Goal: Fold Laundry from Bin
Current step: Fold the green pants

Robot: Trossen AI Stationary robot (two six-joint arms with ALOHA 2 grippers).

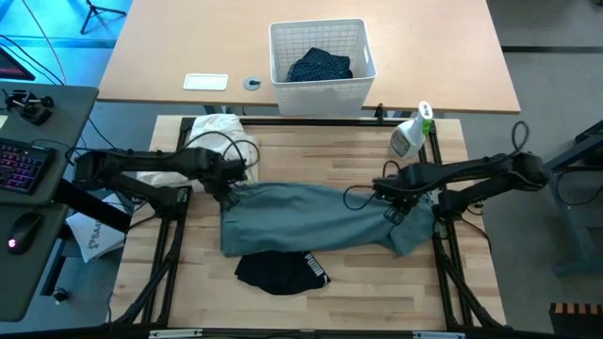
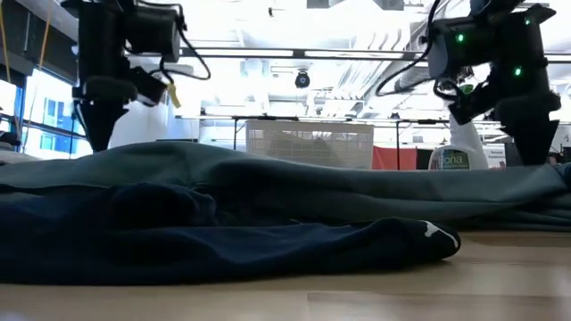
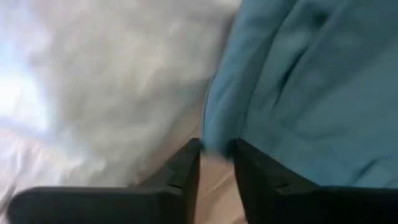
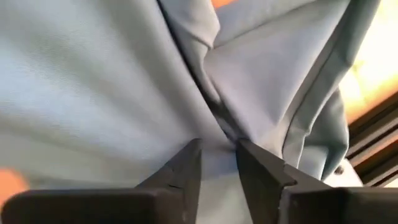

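Overhead, the grey-green top (image 1: pixel 316 218) lay spread across the wooden table (image 1: pixel 358 282), a black piece (image 1: pixel 279 271) just in front of it and the bin (image 1: pixel 322 68) on the desk behind, while the left gripper (image 1: pixel 224 185) and right gripper (image 1: pixel 394 200) sat at its opposite ends. Closer in, the left wrist view showed narrowly parted fingers (image 3: pixel 181 175) at the cloth's edge beside a white cloth (image 3: pixel 93 93), clamping nothing. Likewise, the right wrist view showed fingers (image 4: pixel 184 167) slightly apart around a fold of the top; whether they pinched it, I cannot tell.
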